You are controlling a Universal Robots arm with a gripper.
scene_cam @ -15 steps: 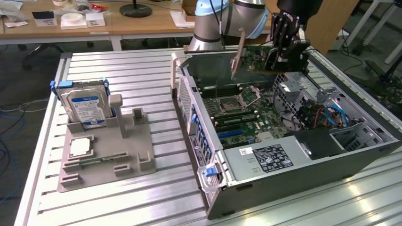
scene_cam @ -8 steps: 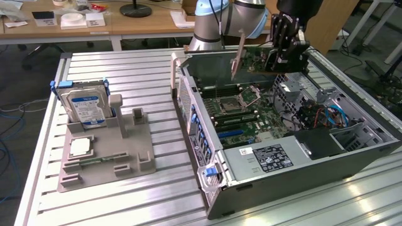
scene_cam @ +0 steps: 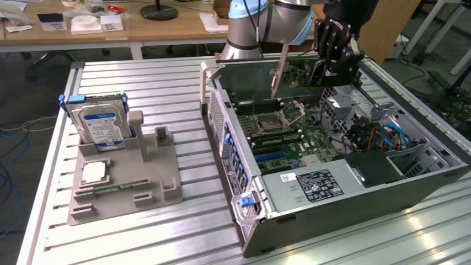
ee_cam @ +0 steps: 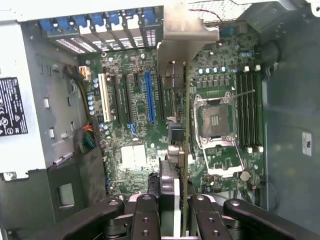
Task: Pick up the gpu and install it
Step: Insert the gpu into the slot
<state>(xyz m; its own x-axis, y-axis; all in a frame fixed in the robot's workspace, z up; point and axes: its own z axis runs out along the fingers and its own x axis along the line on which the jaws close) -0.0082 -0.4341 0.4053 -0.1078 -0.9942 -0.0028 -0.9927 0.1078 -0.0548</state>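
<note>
The gpu (ee_cam: 176, 145) shows edge-on in the wrist view, with its silver end bracket (ee_cam: 186, 35) at the far end. My gripper (ee_cam: 173, 205) is shut on it, a black finger (ee_cam: 145, 212) on either side of the card. In the exterior view my gripper (scene_cam: 329, 72) hangs over the back part of the open computer case (scene_cam: 346, 204). There the card (scene_cam: 296, 78) is held above the motherboard (scene_cam: 290, 143), its bracket (scene_cam: 278, 69) pointing down. A long blue expansion slot (ee_cam: 150, 97) lies beside the card's line, apart from it.
A grey holder (scene_cam: 151, 176) on the exterior view's left carries a blue-labelled hard drive (scene_cam: 103, 126) and a small square CPU chip (scene_cam: 96, 172). Inside the case are the open CPU socket (ee_cam: 215, 120), the memory slots (ee_cam: 247, 110) and the power supply (scene_cam: 316, 185).
</note>
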